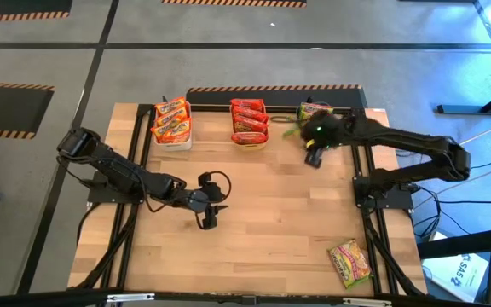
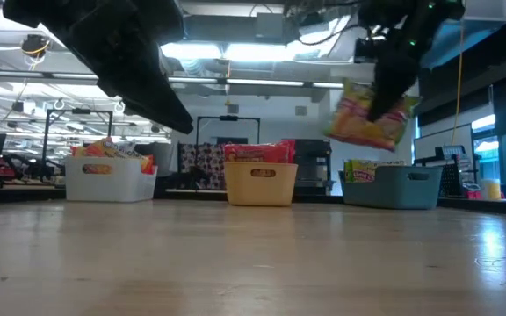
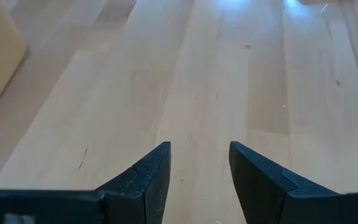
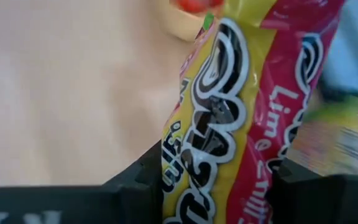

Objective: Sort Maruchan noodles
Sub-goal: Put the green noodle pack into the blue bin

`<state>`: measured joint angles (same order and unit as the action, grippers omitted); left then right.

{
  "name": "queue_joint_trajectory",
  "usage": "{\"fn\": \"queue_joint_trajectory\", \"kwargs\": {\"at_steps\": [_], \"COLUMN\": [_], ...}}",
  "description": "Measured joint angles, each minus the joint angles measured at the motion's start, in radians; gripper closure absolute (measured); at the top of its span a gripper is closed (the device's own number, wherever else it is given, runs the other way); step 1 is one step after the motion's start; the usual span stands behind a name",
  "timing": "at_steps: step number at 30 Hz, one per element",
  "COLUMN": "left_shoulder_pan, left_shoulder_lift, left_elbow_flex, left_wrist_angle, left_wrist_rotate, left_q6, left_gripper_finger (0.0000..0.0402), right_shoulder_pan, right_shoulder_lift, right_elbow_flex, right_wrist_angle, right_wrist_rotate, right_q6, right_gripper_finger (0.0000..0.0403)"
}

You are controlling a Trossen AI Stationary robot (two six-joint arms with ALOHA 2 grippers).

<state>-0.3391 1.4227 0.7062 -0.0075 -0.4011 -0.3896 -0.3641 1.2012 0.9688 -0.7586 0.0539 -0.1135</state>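
Wooden table [image 1: 262,213], three bins [image 2: 261,184], right gripper [image 2: 378,112] gripping one packet [image 2: 369,114]

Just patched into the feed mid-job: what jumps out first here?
The right pincer holds a yellow-and-pink noodle packet in the air, close to the grey-blue bin at the table's far right. The left pincer hangs open and empty over mid-table. One more packet lies alone at the near right edge.
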Motion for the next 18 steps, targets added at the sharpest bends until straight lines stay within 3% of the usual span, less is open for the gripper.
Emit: {"fn": "queue_joint_trajectory", "kwargs": {"at_steps": [4,7,18], "left_shoulder_pan": [0.001,0.001,0.001], "left_shoulder_lift": [0.0,0.0,0.0], "left_elbow_flex": [0.0,0.0,0.0], "left_wrist_angle": [0.0,0.0,0.0], "left_wrist_rotate": [0.0,0.0,0.0], "left_q6": [0.008,0.008,0.009], "left_gripper_finger": [0.0243,0.0243,0.0243], "right_shoulder_pan": [-0.081,-0.137,-0.327], "right_shoulder_lift": [-0.042,-0.042,0.116], "right_elbow_flex": [0.0,0.0,0.0], "right_wrist_angle": [-0.059,-0.082,-0.118], "right_wrist_rotate": [0.173,0.232,0.178], "right_q6": [-0.148,-0.288,-0.416], "right_gripper_finger": [0.0269,0.0269,0.0269]}}
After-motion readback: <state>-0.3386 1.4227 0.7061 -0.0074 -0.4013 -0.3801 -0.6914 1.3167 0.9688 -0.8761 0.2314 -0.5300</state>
